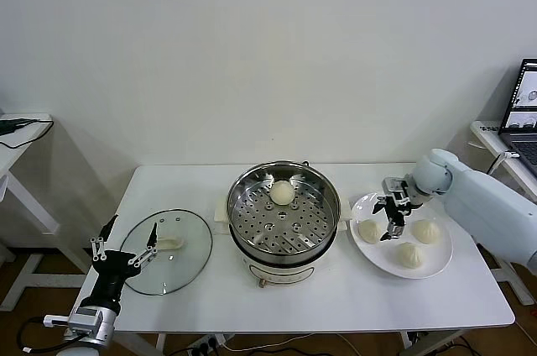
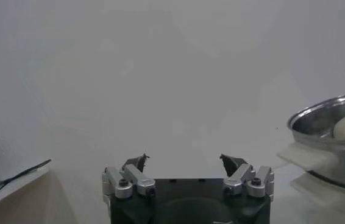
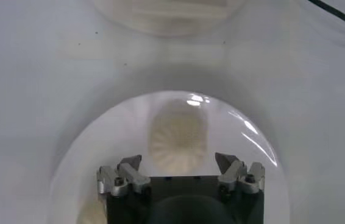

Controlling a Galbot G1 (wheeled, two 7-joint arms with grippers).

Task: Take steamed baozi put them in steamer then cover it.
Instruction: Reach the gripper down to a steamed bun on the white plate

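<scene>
One pleated cream-white dough bun (image 1: 282, 192) already sits in our shiny round steel steamer (image 1: 284, 213); three more lie on the flat white plate (image 1: 400, 247). Our right pincer (image 1: 394, 215) hangs wide open and empty over the nearest bun (image 3: 177, 135). We should centre and drop straight. The right wrist view shows that alignment; only the head view shows the glass lid (image 1: 166, 251) on the worktop (image 1: 336, 301) beside the idle, open left pincer (image 1: 126, 247).
</scene>
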